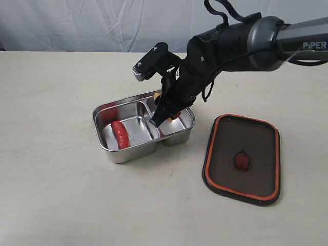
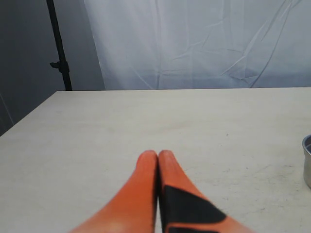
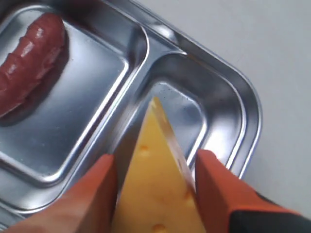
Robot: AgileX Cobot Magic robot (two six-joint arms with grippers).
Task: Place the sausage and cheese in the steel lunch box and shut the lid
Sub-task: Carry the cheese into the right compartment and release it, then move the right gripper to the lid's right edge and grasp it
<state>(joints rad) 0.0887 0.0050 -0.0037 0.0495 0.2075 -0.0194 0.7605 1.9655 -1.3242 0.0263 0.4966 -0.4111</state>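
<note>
While over steel lunch box [image 1: 133, 152] — cheese [image 3: 155, 189] in right tool [image 3: 156, 160], tip beside divider [image 3: 137, 75]

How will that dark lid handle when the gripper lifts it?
The lid looks thin and rigid, so probably light and stiff. It lies flat on the table, so gripping its edge may be awkward.

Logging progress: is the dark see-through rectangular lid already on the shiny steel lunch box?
No, the dark see-through lid lies on the table beside the open shiny steel lunch box, apart from it.
</note>
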